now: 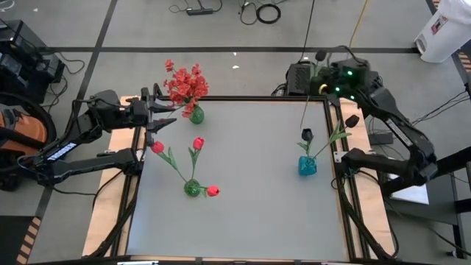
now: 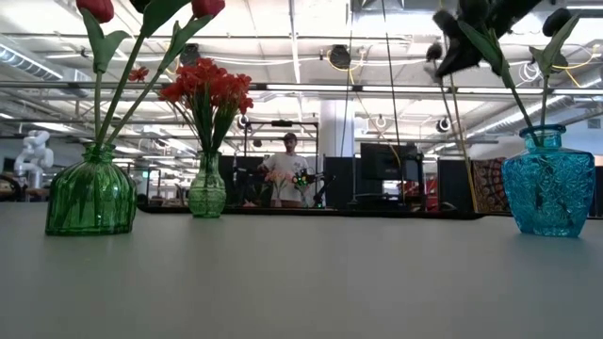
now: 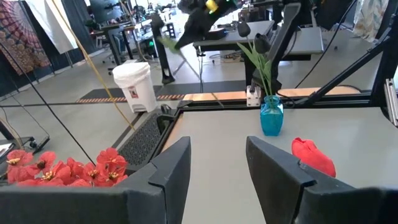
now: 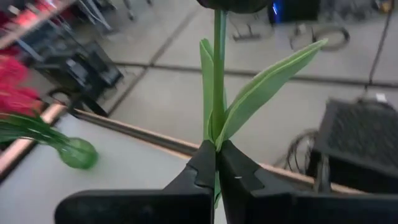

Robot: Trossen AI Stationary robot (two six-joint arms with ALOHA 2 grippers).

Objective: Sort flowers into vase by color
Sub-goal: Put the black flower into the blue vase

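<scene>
A small green vase (image 1: 196, 115) at the table's far left holds a red clustered spray (image 1: 184, 82). A rounder green vase (image 1: 192, 188) nearer the front holds red tulip buds (image 1: 197, 143). A blue vase (image 1: 307, 166) on the right holds black blooms (image 1: 307, 135). My left gripper (image 1: 163, 118) is open beside the spray vase, touching nothing. My right gripper (image 4: 216, 152) is raised over the far right corner, shut on a black-bloomed flower (image 1: 321, 55). My right gripper pinches the flower's green stem (image 4: 217, 134) between its two fingers, just below where the long leaves (image 4: 261, 81) branch off. The fingers lie across the stem. The flower is lifted clear of the table, its dark bloom (image 4: 233, 4) beyond the fingers.
The grey tabletop (image 1: 250, 213) lies open between the vases and toward the near edge. A white bin (image 1: 441, 29) and cables lie on the floor beyond the table. A person (image 2: 285, 169) stands far back in the room.
</scene>
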